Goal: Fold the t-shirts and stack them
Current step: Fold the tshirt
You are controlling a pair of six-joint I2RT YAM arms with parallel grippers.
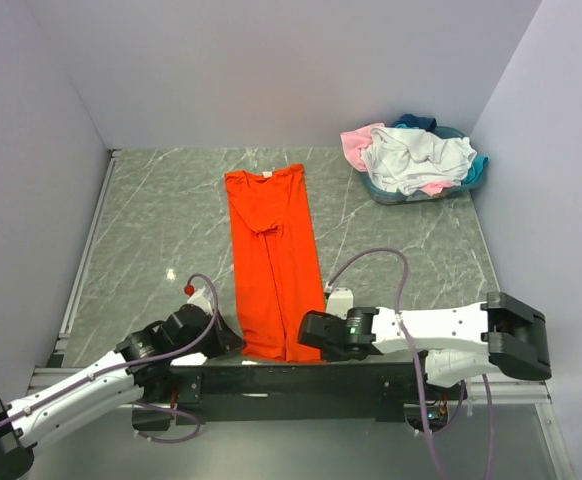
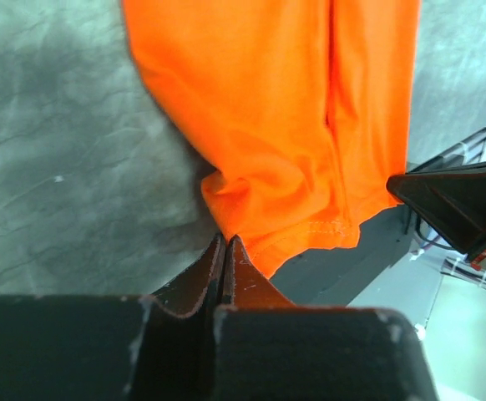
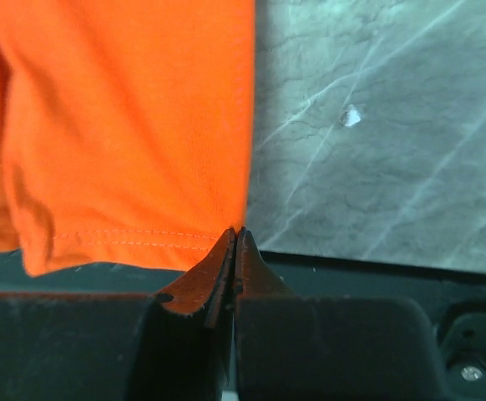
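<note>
The orange t-shirt (image 1: 273, 255) lies flat on the marble table as a long narrow strip with its collar at the far end, and its near hem reaches the table's front edge. My left gripper (image 1: 233, 340) is shut on the hem's near left corner, where the cloth (image 2: 268, 109) bunches up at the closed tips (image 2: 226, 239). My right gripper (image 1: 307, 334) is shut on the near right corner of the shirt (image 3: 118, 125), its tips (image 3: 236, 232) meeting at the hem edge. White, pale pink and teal shirts (image 1: 416, 158) lie heaped at the back right.
A teal basket (image 1: 477, 170) at the back right corner holds the heaped shirts. Grey walls close the table on three sides. The black front rail (image 1: 301, 378) runs under the shirt's hem. The right gripper shows at the right of the left wrist view (image 2: 460, 200).
</note>
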